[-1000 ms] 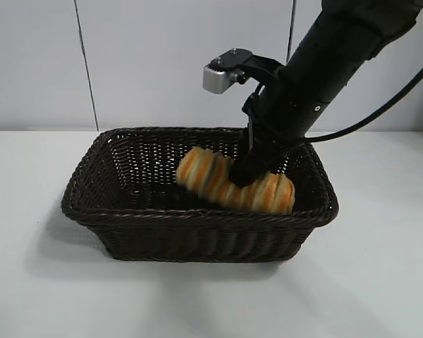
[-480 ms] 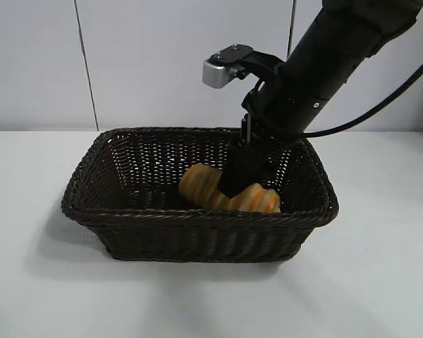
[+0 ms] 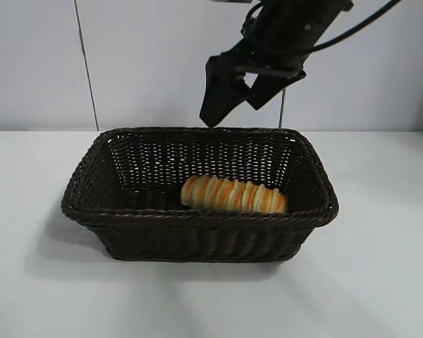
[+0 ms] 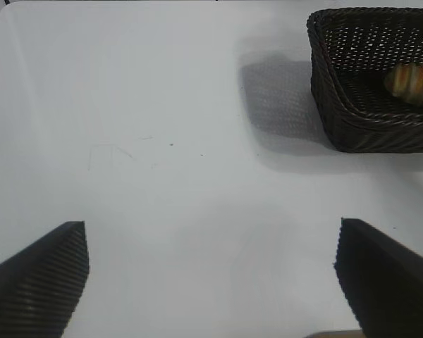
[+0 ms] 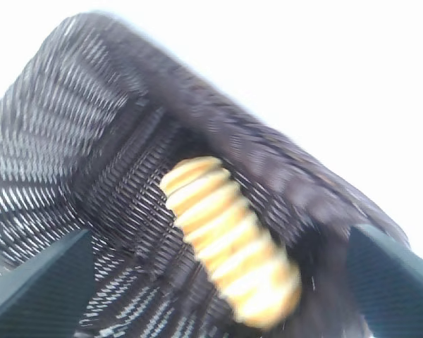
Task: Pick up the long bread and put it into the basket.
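Note:
The long bread (image 3: 233, 195), golden with orange-brown stripes, lies flat on the floor of the dark wicker basket (image 3: 197, 239), toward its front right. My right gripper (image 3: 233, 109) hangs open above the basket's back rim, well clear of the loaf, holding nothing. In the right wrist view the long bread (image 5: 229, 243) shows below, between the spread fingers (image 5: 39, 285) of the right gripper (image 5: 215, 282), inside the basket (image 5: 70, 127). My left gripper (image 4: 211, 274) stands open over bare table, with the basket (image 4: 352, 127) and the long bread (image 4: 412, 81) far off.
The basket stands in the middle of a white table (image 3: 381, 267), with a pale wall (image 3: 148, 63) behind it. The right arm's black cable (image 3: 366, 21) runs off to the upper right.
My right gripper has opened and let go of the bread, then risen out of the basket. The loaf has dropped from a tilted hold to lie flat. The left arm has not moved.

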### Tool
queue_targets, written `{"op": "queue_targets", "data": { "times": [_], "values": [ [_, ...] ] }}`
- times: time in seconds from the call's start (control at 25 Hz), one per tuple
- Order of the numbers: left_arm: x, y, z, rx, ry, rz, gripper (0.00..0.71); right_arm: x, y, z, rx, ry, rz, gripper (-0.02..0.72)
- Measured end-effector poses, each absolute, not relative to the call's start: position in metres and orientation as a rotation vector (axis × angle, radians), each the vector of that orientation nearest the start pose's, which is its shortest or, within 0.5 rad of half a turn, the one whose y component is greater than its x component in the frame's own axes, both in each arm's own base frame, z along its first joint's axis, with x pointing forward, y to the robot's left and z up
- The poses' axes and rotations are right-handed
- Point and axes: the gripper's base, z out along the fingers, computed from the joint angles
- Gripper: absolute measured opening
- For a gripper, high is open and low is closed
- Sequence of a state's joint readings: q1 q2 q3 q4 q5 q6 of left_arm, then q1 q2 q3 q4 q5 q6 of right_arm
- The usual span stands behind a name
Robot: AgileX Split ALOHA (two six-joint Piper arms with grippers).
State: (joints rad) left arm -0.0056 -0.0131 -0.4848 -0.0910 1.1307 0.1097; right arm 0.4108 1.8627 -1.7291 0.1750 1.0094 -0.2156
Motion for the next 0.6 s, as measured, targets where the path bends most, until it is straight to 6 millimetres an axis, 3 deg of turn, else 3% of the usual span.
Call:
{"op": "queue_targets", "data": {
  "times": [0.28,0.4,0.6],
  "values": [
    [-0.008,-0.007,0.268,0.13,2.109,-0.048,0.687,0.376,0.164,0.35,-0.517,2.588,0.146,0.694],
    [-0.008,-0.007,0.268,0.13,2.109,-0.048,0.687,0.378,0.152,0.352,-0.462,2.622,0.104,0.694],
    [-0.008,-0.007,0.268,0.13,2.109,-0.048,0.687,0.388,0.113,0.35,-0.328,2.675,0.052,0.694]
  ]
}}
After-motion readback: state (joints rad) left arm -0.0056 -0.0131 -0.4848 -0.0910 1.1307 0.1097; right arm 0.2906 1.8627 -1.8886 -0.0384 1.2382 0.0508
